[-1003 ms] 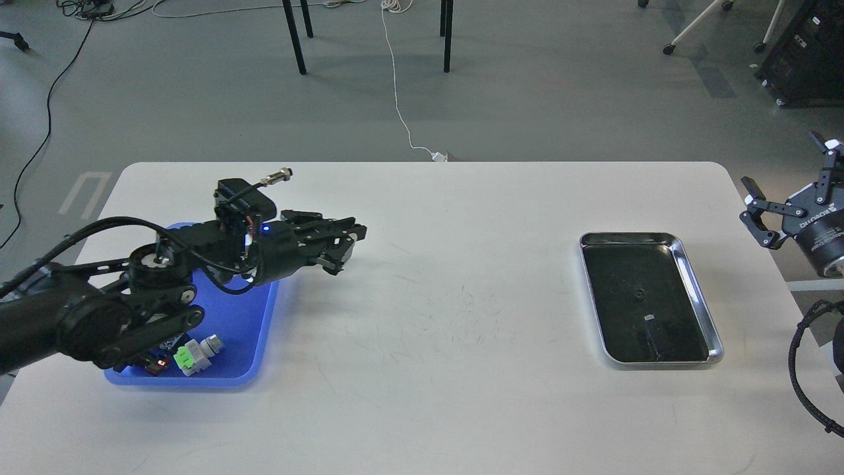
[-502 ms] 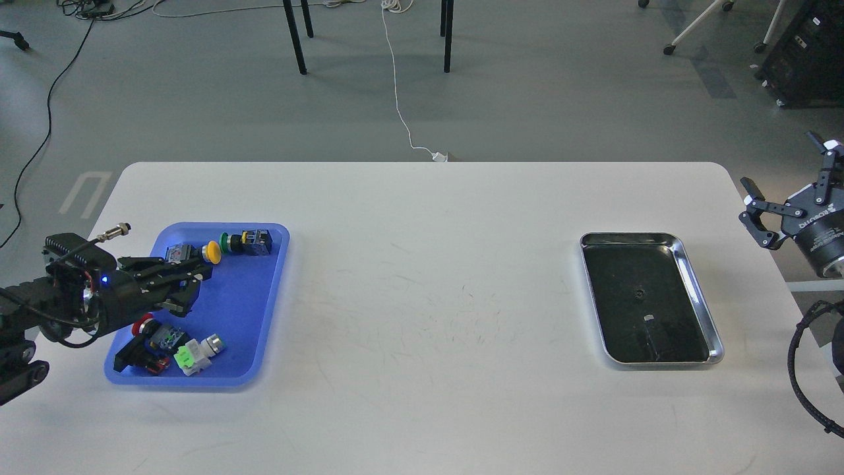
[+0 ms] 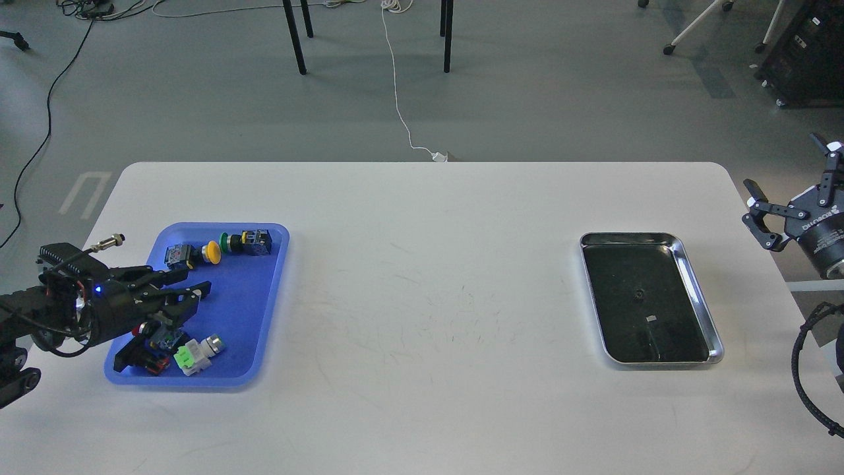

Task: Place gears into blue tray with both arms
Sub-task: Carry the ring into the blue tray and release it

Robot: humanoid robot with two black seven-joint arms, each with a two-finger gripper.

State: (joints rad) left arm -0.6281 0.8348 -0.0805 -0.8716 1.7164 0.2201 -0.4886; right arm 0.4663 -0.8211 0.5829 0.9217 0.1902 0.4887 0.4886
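Note:
The blue tray [image 3: 254, 310] lies at the table's left and holds several coloured push-button switches. My left gripper [image 3: 196, 280] hovers over the tray's left half, pointing right, open, with blue tray floor showing between its fingers and nothing seen between them. Only a faint mark shows in the middle of the silver tray [image 3: 692, 277] at the right. No gear can be made out in the blue tray. My right gripper [image 3: 790, 173] hangs open off the table's right edge, away from both trays, with nothing in it.
Yellow- and green-capped switches [image 3: 227, 246] sit along the blue tray's far rim, and red, green and white ones [image 3: 188, 353] at its near-left corner. A small white mark [image 3: 651, 318] shows on the silver tray's dark floor. Chair legs and cables are on the floor behind.
My left arm has drawn back leftward from near the table's middle to over the blue tray, uncovering the switches, and its fingers have spread. The right gripper has stayed in place.

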